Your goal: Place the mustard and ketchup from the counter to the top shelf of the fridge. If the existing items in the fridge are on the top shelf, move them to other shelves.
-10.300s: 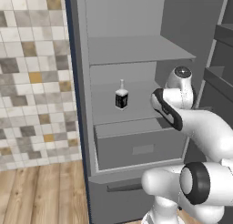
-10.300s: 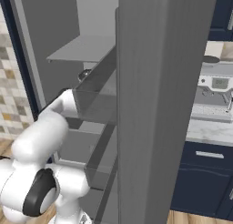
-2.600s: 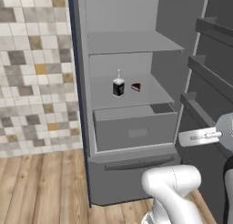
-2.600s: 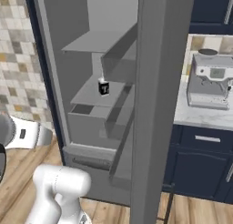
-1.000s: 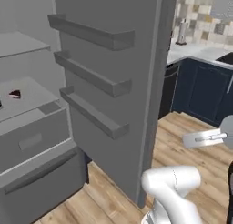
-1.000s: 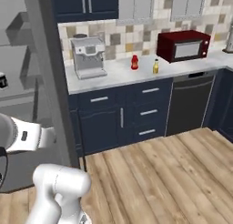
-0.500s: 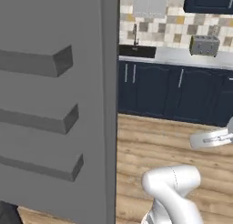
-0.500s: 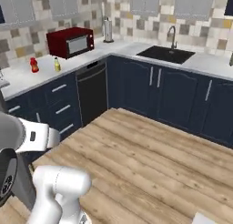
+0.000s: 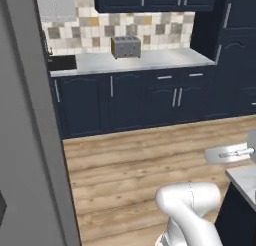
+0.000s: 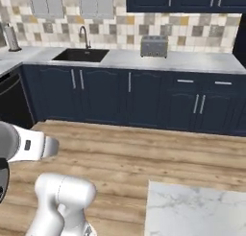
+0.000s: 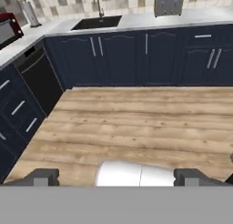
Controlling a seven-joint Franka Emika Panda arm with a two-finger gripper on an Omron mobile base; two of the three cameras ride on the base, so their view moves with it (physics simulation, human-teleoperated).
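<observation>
My gripper point(image 11: 118, 176) is open, its two dark fingertips point(image 11: 44, 175) standing wide apart with nothing between them, high over the wooden floor. The mustard, the ketchup, the top shelf and the existing items are out of view. Of the fridge I see its grey door slab point(image 9: 25, 140) at the left edge of the left base view. The marble counter point(image 11: 27, 42) runs along the left of the hand view over navy drawers, under a red microwave point(image 11: 7, 31).
Ahead, navy cabinets point(image 10: 144, 98) carry a worktop with a black sink and tap point(image 10: 80, 53) and a silver toaster point(image 10: 153, 46). A marble island corner point(image 10: 192, 211) is near at the lower right. Open wooden floor point(image 9: 140, 160) lies between.
The whole picture has swung: the cameras turned from the fridge interior, past the counter with the microwave, to the sink and toaster wall. The gripper has stayed open.
</observation>
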